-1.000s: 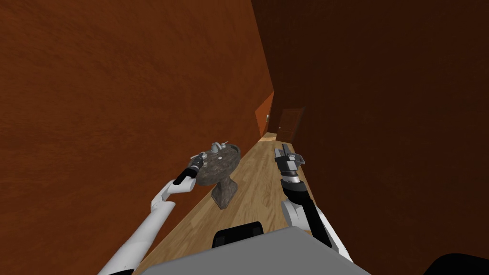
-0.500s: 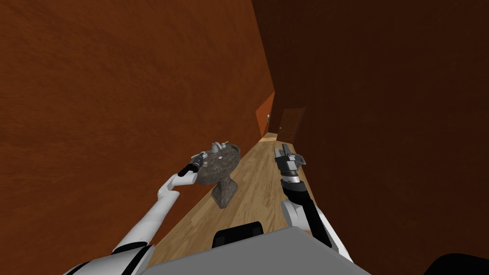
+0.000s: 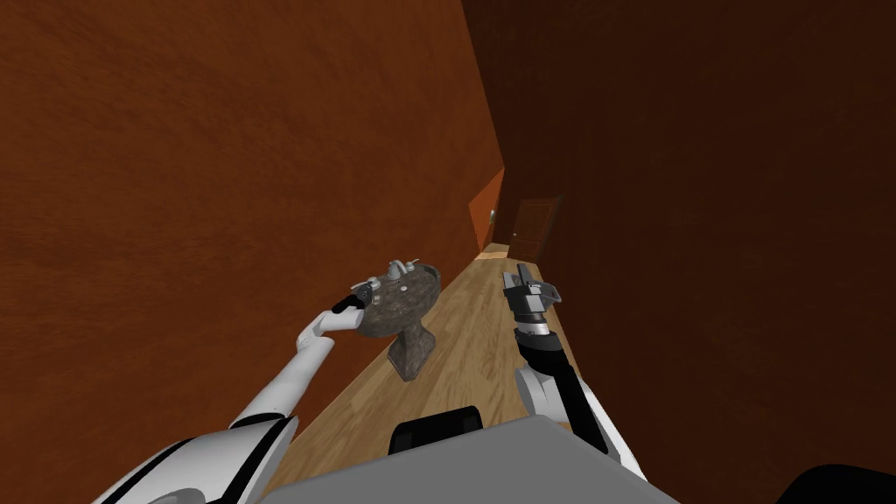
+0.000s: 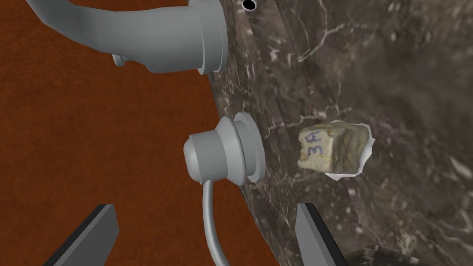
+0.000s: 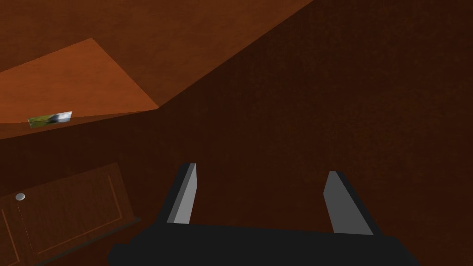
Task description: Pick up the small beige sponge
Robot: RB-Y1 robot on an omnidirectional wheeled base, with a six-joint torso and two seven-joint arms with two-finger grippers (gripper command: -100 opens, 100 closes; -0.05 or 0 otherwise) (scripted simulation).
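Left gripper [image 4: 205, 208] hangs at the sink's [image 4: 392, 69] wall-side rim, fingers spread wide and holding nothing. One finger is off the sink toward the red-brown wall [image 4: 92, 138]; the other is over the sink's stone. A grey tap handle [image 4: 221, 154] on the sink rim is just ahead, between the finger lines.

Sponge [image 4: 330, 150] is a small beige-cream chunk, rough and lumpy, with a blue scribble on one face and a thin white fringe along its edges. It lies on the sink's dark marbled stone just bowl-side of the tap handle, beyond the sink-side finger and clear of it. The sink bowl holds the sponge. A grey spout [image 4: 152, 32] sits further along the sink rim.

Head view: it's a pedestal sink [image 3: 402, 306] on a wood floor [image 3: 472, 350], with the left gripper [image 3: 363, 287] at its edge. Right gripper [image 3: 523, 280] is raised well apart from the sink, its fingers [image 5: 184, 194] parted and empty. A brown door [image 3: 532, 229] is far past the sink.
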